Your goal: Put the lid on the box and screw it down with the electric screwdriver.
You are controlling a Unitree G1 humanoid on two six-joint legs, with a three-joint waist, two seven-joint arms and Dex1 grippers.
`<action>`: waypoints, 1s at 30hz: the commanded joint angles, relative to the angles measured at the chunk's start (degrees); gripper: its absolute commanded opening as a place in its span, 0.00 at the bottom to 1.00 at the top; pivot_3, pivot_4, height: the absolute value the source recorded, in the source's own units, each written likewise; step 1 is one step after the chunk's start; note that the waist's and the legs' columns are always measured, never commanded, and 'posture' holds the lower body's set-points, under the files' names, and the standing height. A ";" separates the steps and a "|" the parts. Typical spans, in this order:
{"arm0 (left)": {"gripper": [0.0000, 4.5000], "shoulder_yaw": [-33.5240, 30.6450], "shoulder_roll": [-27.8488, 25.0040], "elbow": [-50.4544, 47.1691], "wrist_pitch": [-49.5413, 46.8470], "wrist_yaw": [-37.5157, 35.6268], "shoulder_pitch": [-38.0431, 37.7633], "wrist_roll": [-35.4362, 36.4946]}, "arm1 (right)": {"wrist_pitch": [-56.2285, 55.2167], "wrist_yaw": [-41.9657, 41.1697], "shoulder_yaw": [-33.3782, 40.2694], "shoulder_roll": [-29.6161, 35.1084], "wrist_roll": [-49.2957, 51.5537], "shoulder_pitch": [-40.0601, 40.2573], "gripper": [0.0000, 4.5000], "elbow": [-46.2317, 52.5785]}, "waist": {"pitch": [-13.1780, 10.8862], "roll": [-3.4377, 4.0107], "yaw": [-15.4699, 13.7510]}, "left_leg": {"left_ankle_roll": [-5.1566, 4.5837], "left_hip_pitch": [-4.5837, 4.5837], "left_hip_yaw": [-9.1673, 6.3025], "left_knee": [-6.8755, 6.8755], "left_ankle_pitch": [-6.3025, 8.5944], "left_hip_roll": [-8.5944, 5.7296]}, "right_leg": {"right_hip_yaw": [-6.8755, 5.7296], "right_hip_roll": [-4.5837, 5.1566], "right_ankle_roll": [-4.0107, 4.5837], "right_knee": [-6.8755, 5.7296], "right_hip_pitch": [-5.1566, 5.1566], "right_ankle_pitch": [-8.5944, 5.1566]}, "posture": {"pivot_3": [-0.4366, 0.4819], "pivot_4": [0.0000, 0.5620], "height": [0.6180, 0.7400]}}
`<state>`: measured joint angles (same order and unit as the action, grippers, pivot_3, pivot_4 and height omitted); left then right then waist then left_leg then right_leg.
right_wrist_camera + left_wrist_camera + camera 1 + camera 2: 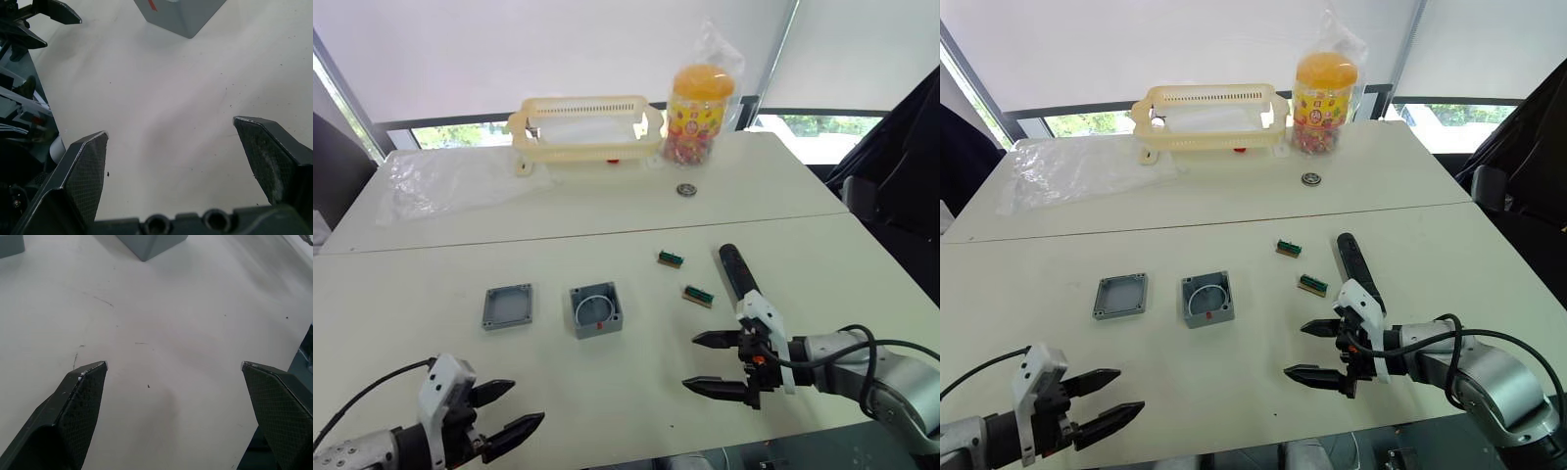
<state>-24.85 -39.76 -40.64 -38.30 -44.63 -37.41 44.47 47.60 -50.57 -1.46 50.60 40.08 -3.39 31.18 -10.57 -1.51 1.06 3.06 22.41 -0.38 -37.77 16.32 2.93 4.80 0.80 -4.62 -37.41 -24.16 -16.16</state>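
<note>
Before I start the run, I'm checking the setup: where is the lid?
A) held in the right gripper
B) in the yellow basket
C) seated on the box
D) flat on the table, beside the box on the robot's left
D: the lid lies flat on the table, apart from the open box, on its left.

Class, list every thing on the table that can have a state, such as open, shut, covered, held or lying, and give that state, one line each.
box: uncovered, hollow facing up.
lid: off, lying flat beside the box.
electric screwdriver: lying on the table, unheld.
left pincer: open, empty.
right pincer: open, empty.
candy jar: upright, orange cap on.
basket: upright at the far edge.
</note>
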 commanded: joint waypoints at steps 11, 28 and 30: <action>1.00 -2.93 -0.27 -0.88 -0.44 0.30 -0.19 1.88 | -0.87 0.90 1.44 -0.81 -0.91 -0.75 0.99 0.36 | 0.00 0.00 -0.04 | 0.00 0.00 -0.01 -0.09 0.00 0.00 | -0.01 0.00 0.00 -0.05 0.04 0.00 | 0.48 0.27 1.00; 1.00 2.32 -39.32 12.87 -13.05 -12.52 37.73 4.01 | 18.00 2.41 6.94 2.15 16.58 -24.29 0.99 -0.30 | -0.06 0.06 0.03 | -0.01 -0.07 -0.09 -0.30 0.00 0.00 | -0.07 -0.05 -0.06 -0.44 0.02 -0.02 | 0.48 0.27 1.00; 1.00 12.12 -41.18 14.95 -12.10 -15.69 50.45 2.34 | 20.26 3.14 4.96 2.99 16.81 -27.38 0.99 0.88 | -0.10 0.15 0.07 | -0.01 0.03 -0.01 -0.21 0.00 0.00 | -0.01 -0.05 -0.09 -0.39 -0.13 0.00 | 0.48 0.27 1.00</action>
<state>-17.28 -80.35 -26.48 -51.00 -57.67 9.79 47.67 66.40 -47.99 3.92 52.92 55.40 -29.28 30.09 -10.67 -1.36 1.13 3.05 22.47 -0.40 -37.95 16.32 2.93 4.79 0.74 -4.86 -37.82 -24.33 -16.08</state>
